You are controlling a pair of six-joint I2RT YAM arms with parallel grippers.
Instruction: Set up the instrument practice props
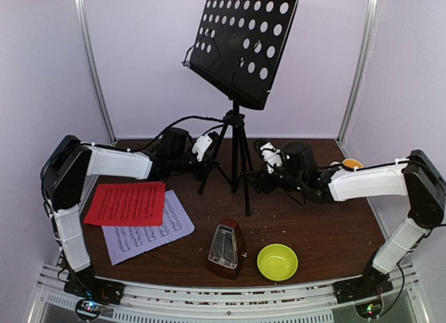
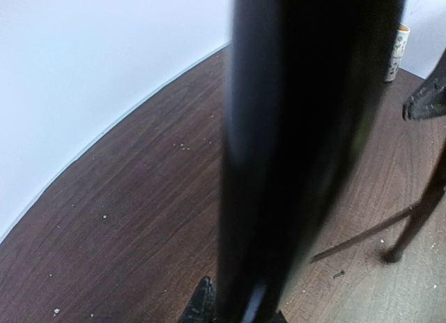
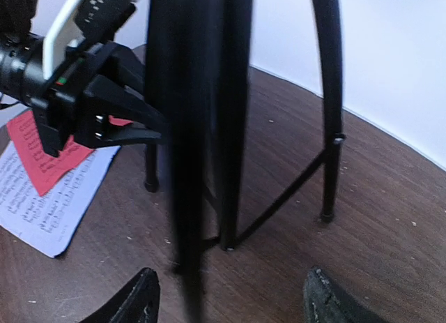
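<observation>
The black music stand [image 1: 244, 37] is upright at the back middle on its tripod legs [image 1: 235, 152]. My left gripper [image 1: 208, 147] is shut on the left tripod leg [image 2: 300, 148], which fills the left wrist view; one fingertip [image 2: 202, 305] shows beside it. My right gripper [image 1: 263, 171] stands open just right of the tripod, and a blurred leg [image 3: 188, 162] runs down between its fingertips [image 3: 136, 302] without touching them. On the table at front left the red sheet [image 1: 125, 203] overlaps the white sheet [image 1: 148, 229]. The metronome [image 1: 226, 250] stands at front centre.
A yellow-green bowl [image 1: 277, 261] sits right of the metronome. A mug [image 1: 352, 163] peeks out behind the right forearm, also the mug [image 2: 397, 51] in the left wrist view. Pale walls close in the back and both sides. Thin cross braces [image 3: 286, 197] join the tripod legs near the floor.
</observation>
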